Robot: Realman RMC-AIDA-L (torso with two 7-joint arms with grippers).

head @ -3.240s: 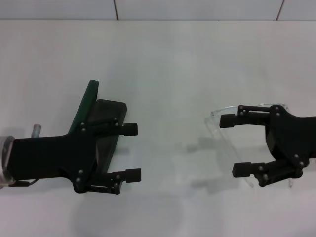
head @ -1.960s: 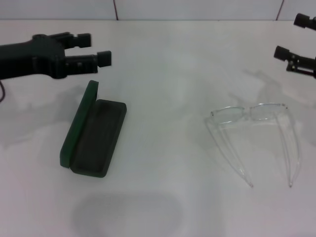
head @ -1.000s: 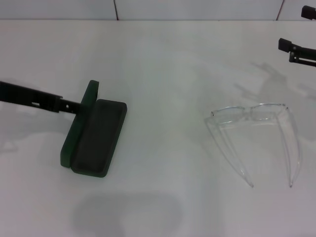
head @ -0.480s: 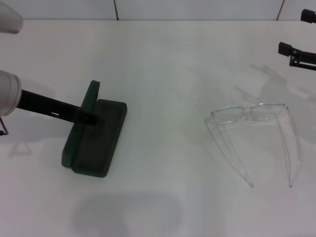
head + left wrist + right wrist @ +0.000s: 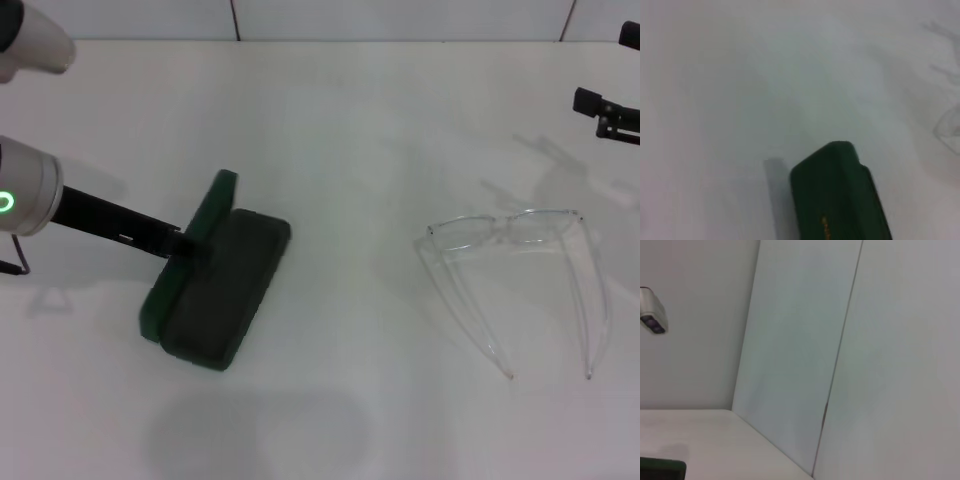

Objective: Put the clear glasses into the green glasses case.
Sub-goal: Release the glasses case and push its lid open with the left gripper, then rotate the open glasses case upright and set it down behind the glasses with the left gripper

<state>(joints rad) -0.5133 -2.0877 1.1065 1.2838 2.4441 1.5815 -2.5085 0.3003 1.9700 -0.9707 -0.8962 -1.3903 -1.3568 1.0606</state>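
Dark green, the green glasses case (image 5: 215, 283) lies open on the white table (image 5: 340, 140), its lid raised on its left side. The left gripper (image 5: 185, 243) reaches in from the case's left and touches that lid; whether its fingers are apart cannot be told. The clear glasses (image 5: 515, 280) lie well right of the case, arms unfolded. The right gripper (image 5: 612, 70) hangs far right of the case, beyond the glasses, fingers spread, holding nothing.

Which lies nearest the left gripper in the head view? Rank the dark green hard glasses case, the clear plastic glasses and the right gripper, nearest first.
1. Dark green hard glasses case, on the left, right at the left gripper.
2. Clear plastic glasses, over on the right side.
3. Right gripper, at the far right edge.
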